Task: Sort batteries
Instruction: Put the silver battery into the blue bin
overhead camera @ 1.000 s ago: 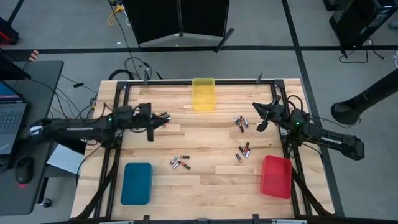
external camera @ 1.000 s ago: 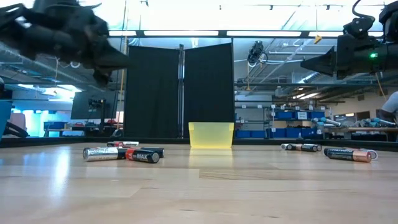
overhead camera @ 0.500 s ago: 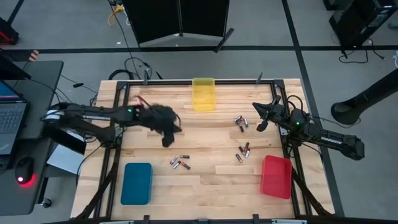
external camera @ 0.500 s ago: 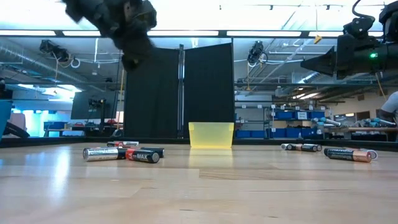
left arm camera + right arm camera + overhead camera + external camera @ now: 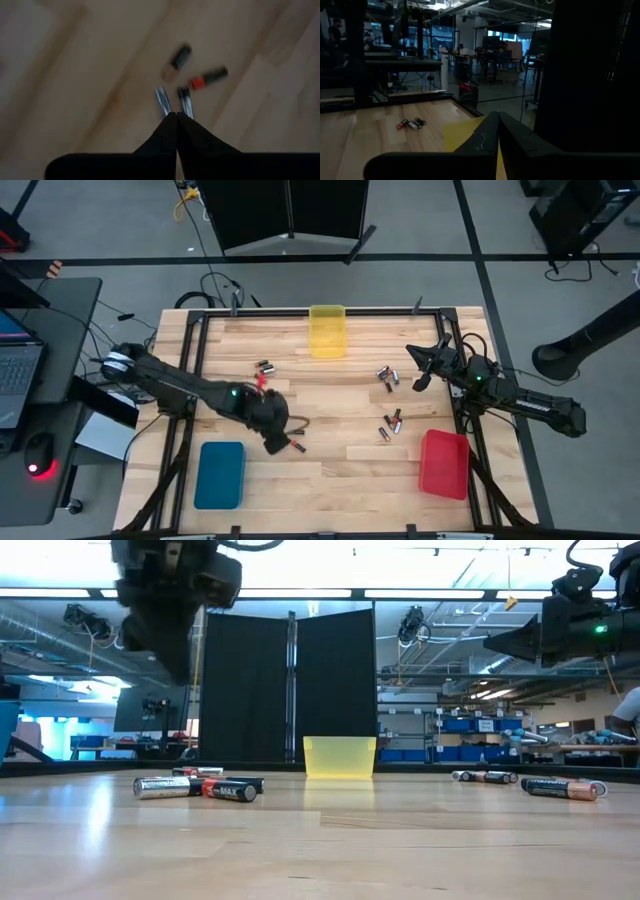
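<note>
Left gripper [image 5: 277,442] above blurred batteries [image 5: 186,82], fingers pressed together.
Right gripper [image 5: 415,368], also pressed together, waits near the yellow tray [image 5: 327,330]; more cells scatter on the wooden table [image 5: 340,465].

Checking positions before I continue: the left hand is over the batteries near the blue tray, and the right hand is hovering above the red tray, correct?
Not quite. The right hand is off the red plastic tray, hanging toward the table's far right near the yellow plastic bin, as the high view shows. The left hand is over the small cylindrical batteries near the blue plastic tray.
</note>
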`<action>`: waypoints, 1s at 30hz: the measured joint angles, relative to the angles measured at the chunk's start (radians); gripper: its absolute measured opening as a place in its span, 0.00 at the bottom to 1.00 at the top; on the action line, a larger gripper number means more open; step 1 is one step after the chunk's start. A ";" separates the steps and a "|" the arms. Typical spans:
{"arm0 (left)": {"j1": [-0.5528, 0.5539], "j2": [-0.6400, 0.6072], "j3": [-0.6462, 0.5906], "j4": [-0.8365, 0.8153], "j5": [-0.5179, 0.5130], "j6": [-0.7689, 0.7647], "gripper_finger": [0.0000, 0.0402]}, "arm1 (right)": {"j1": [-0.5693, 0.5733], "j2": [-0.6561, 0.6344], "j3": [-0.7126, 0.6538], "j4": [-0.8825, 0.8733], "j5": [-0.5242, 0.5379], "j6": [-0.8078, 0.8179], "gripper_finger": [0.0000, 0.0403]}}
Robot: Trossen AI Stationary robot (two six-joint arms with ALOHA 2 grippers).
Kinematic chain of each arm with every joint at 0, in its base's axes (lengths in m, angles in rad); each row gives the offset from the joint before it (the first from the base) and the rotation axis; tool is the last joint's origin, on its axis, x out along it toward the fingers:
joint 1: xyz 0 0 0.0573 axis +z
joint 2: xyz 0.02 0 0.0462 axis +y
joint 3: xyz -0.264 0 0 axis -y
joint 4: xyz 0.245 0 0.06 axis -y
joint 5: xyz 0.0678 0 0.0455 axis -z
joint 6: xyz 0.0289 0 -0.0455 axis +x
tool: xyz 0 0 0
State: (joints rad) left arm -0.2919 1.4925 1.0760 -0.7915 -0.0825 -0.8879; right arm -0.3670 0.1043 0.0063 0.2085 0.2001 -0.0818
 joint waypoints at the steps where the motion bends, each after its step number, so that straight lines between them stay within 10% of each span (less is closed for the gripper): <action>1: -0.011 0.018 0.000 0.020 0.009 -0.019 0.07 | 0.000 0.000 0.000 0.000 0.000 0.000 0.06; 13: -0.019 0.202 0.000 0.055 0.033 -0.114 0.39 | 0.000 0.000 0.000 0.000 0.000 0.000 0.06; 30: -0.002 0.252 0.000 0.070 -0.051 -0.109 0.42 | 0.000 0.000 0.000 0.000 0.000 0.000 0.06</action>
State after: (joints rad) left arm -0.2939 1.7443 1.0756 -0.7212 -0.1337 -0.9974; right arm -0.3668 0.1043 0.0065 0.2085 0.2001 -0.0818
